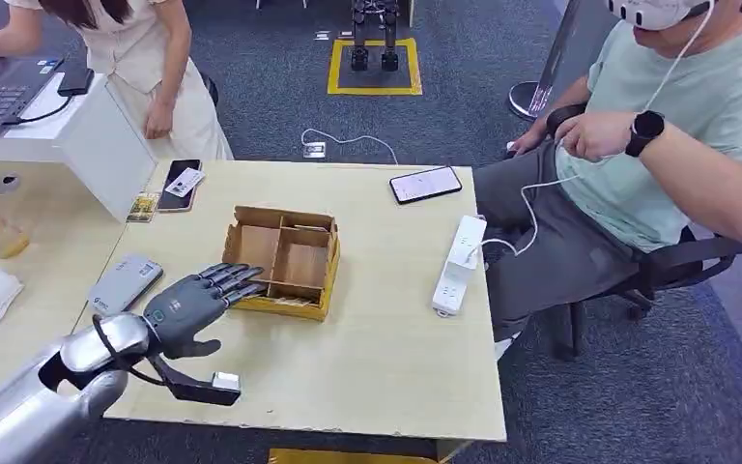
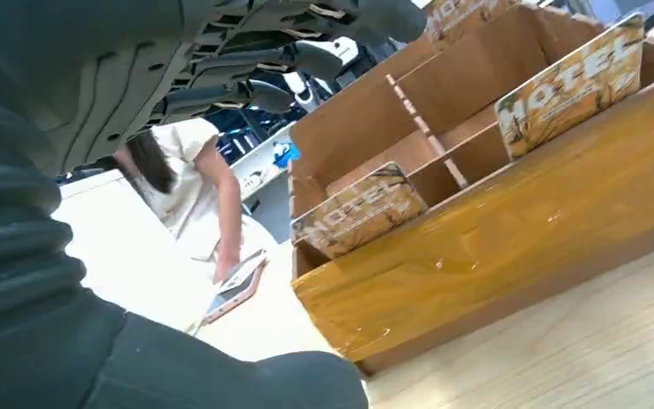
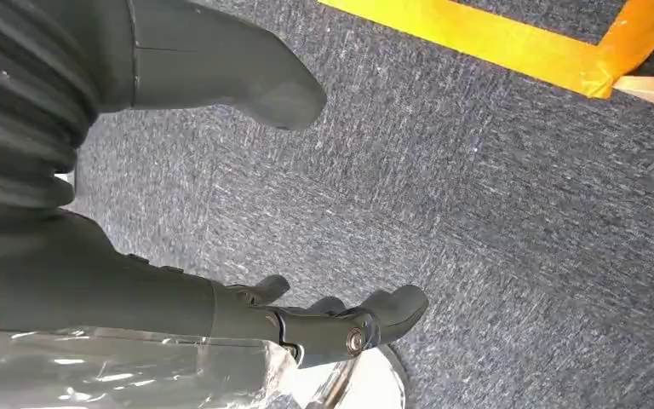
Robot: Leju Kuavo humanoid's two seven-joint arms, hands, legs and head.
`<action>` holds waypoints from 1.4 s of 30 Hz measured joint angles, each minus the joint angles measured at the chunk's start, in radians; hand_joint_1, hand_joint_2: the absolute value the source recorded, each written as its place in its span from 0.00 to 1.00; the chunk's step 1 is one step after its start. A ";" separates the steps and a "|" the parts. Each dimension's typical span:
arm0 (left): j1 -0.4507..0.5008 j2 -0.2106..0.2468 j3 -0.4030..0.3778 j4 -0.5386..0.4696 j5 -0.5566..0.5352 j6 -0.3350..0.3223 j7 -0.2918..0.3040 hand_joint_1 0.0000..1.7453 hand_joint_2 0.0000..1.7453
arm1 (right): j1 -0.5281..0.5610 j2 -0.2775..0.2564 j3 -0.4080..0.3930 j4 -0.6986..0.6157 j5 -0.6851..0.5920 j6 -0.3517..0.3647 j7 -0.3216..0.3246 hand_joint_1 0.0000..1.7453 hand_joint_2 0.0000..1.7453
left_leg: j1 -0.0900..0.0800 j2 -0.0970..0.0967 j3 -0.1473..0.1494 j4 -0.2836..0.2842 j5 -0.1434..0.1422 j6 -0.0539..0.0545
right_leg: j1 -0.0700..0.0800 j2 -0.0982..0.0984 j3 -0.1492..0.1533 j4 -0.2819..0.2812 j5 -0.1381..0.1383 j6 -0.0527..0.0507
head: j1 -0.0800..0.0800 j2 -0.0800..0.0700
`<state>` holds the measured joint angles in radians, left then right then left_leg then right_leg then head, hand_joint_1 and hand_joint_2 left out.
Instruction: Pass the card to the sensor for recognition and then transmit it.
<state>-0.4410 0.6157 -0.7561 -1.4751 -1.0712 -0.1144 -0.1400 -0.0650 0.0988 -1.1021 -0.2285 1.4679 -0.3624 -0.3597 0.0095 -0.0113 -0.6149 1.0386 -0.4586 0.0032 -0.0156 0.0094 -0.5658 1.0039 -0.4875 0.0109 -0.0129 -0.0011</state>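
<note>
A wooden box (image 1: 299,311) with several compartments stands in the middle of the table. In the left wrist view two printed "MOTEL" cards (image 2: 358,209) (image 2: 575,85) stand upright in the box's (image 2: 494,256) front slots. My left hand (image 1: 193,302) hovers at the box's left side, fingers (image 2: 247,60) stretched out over its near corner, holding nothing. A grey flat sensor device (image 1: 124,284) lies on the table left of this hand. My right hand (image 3: 136,290) hangs over the carpet with thumb and fingers apart and empty.
A white power strip (image 1: 458,264) and a phone (image 1: 426,184) lie on the table's right part. Another phone (image 1: 180,184) and a loose card (image 1: 142,207) sit at the back left. One person sits at the right (image 1: 676,126), another sits at the back left (image 1: 155,48).
</note>
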 joint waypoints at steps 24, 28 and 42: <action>0.006 -0.055 -0.021 0.010 -0.064 0.066 0.054 0.00 1.00 | -0.003 0.000 -0.017 0.000 0.001 -0.001 -0.002 0.00 1.00 | 0.000 0.000 0.000 0.000 0.000 0.000 | 0.000 0.000 0.000 0.000 0.000 0.000 | 0.000 0.000; 0.009 -0.086 -0.021 0.024 -0.078 0.075 0.063 0.00 1.00 | -0.004 0.000 -0.021 0.000 0.001 -0.001 -0.002 0.00 1.00 | 0.000 0.000 0.000 0.000 0.000 0.000 | 0.000 0.000 0.000 0.000 0.000 0.000 | 0.000 0.000; 0.024 -0.124 -0.019 0.047 -0.129 0.097 0.104 0.00 1.00 | -0.003 0.000 -0.024 0.000 0.001 -0.001 -0.001 0.00 1.00 | 0.000 0.000 0.000 0.000 0.000 0.000 | 0.000 0.000 0.000 0.000 0.000 0.000 | 0.000 0.000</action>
<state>-0.4171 0.4913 -0.7752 -1.4282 -1.2006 -0.0172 -0.0362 -0.0685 0.0988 -1.1265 -0.2285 1.4691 -0.3632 -0.3609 0.0094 -0.0115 -0.6151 1.0386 -0.4587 0.0032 -0.0156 0.0091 -0.5658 1.0039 -0.4875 0.0109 -0.0126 -0.0011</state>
